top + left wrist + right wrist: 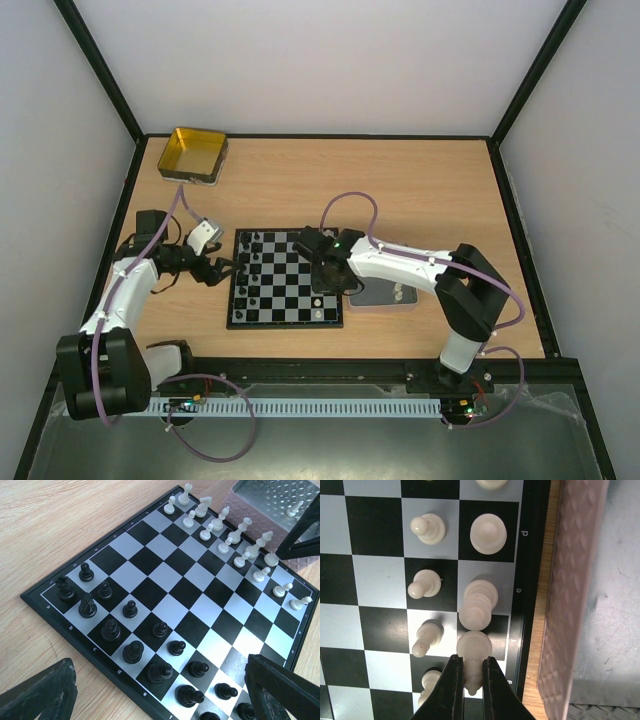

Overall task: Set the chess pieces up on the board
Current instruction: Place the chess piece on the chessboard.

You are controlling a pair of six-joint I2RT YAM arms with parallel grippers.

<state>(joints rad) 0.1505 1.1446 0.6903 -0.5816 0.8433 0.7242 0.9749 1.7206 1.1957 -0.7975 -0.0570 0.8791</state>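
The board (290, 276) lies mid-table. Black chess pieces (132, 651) stand in two rows along its left side, and white chess pieces (222, 530) in two rows along its right side. My left gripper (222, 268) hovers open just off the board's left edge. In its wrist view the fingers (42, 695) spread wide around the black rows, holding nothing. My right gripper (472, 672) is shut on a white piece (474, 647) over a back-row square at the board's right edge, just below a taller white piece (479, 605).
A pink box with a silver floor sits against the board's right edge with one white piece (397, 293) in it. It shows close beside the white back row in the right wrist view. A yellow tin (193, 155) stands at the far left corner.
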